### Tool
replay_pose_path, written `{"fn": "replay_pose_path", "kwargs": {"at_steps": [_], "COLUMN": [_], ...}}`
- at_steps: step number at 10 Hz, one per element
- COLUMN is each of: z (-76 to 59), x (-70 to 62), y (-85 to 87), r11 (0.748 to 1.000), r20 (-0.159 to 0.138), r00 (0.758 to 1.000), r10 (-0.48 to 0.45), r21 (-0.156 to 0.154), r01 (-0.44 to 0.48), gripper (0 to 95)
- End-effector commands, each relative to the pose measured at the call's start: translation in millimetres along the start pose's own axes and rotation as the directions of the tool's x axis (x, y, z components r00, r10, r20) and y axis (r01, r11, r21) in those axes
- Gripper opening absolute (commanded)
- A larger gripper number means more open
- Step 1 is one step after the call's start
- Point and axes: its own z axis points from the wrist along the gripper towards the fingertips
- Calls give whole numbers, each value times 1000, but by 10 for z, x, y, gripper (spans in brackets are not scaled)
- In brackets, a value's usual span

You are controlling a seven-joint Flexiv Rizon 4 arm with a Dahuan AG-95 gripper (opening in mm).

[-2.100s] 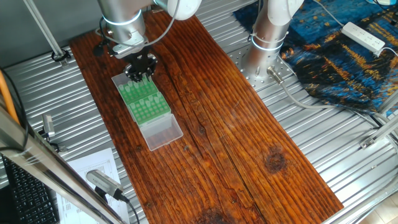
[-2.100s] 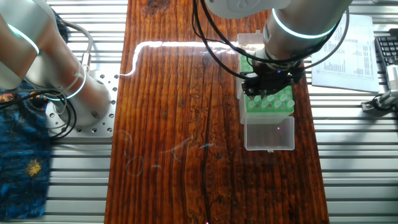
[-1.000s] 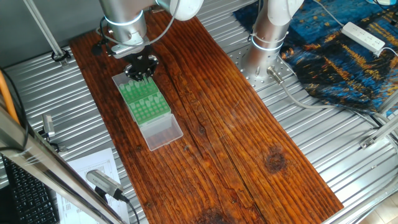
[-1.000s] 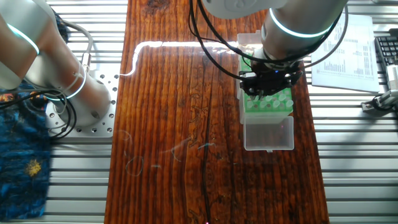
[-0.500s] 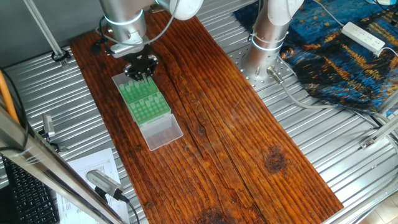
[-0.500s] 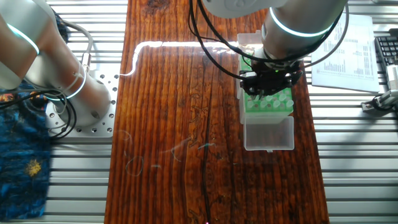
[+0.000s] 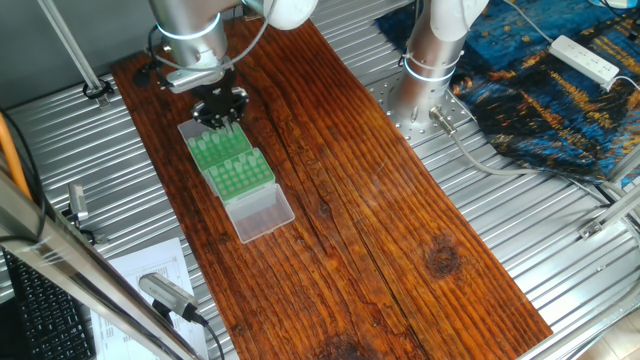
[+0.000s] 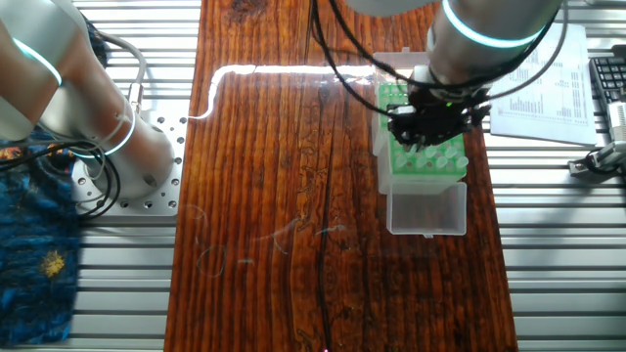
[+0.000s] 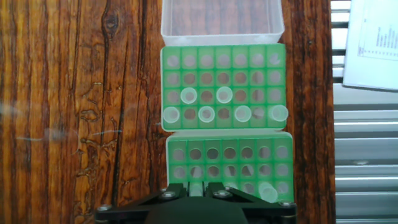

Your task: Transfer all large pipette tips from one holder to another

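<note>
Two green holders lie end to end on the wooden board. In the hand view the upper holder (image 9: 219, 53) carries several large pipette tips (image 9: 224, 94) in its two lower rows. The lower holder (image 9: 180, 144) shows one tip (image 9: 267, 191) near its bottom right. My gripper (image 9: 197, 188) hangs over the lower holder, its jaws close together with a pale tip top between them. The fixed views put the gripper (image 7: 221, 118) (image 8: 428, 135) above the green holders (image 7: 232, 165) (image 8: 424, 166).
A clear lid (image 9: 222, 18) (image 7: 262, 213) (image 8: 427, 211) lies hinged open beyond the holders. Printed paper (image 9: 373, 43) (image 8: 548, 88) rests on the metal table beside the board. A second robot base (image 7: 432, 60) stands at the board's edge.
The gripper has hardly moved sideways. It appears slightly higher.
</note>
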Motion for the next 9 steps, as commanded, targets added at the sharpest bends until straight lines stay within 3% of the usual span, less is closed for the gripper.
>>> {"fn": "replay_pose_path", "kwargs": {"at_steps": [1, 9], "z": [-77, -586], "x": [8, -17], "y": [38, 57], "r11": [1000, 998], "r20": [1, -13], "r00": [1000, 999], "r10": [11, 51], "r21": [-7, -19], "r01": [-11, -52], "gripper": [0, 0]}}
